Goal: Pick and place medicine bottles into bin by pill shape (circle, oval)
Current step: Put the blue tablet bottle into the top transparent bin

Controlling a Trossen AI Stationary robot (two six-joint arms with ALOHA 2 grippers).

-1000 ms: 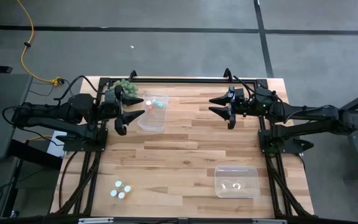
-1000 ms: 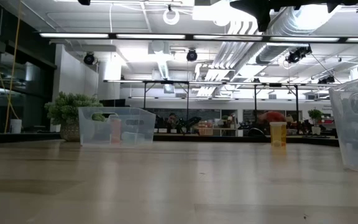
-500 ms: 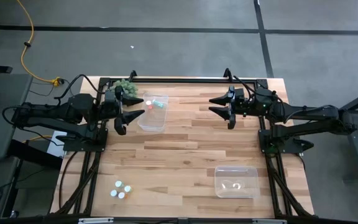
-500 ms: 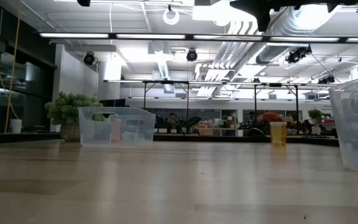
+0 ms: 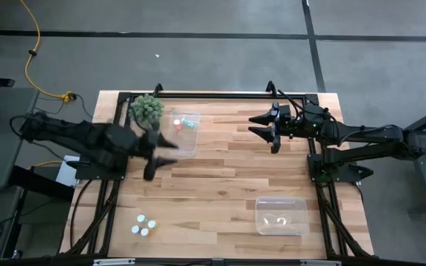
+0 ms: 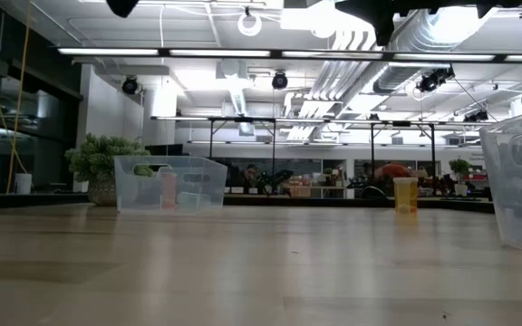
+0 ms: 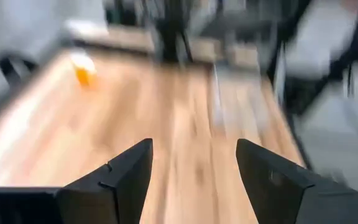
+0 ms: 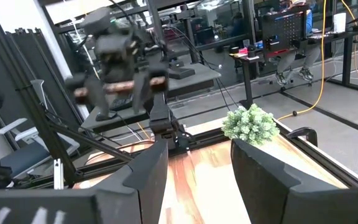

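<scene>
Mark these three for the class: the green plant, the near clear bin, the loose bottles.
green plant (image 5: pixel 147 108), high view, its middle.
near clear bin (image 5: pixel 260 216), high view, left rim.
loose bottles (image 5: pixel 145 224), high view, cluster's middle.

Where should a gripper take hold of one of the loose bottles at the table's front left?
Probably by the sides just under the cap, coming straight down: the bottles stand in a tight cluster, caps up, so pick an outer one first. The left gripper is nearest and open.

readable text: none | labels/brands: none legible | numbers/signs: none legible in any view
</scene>
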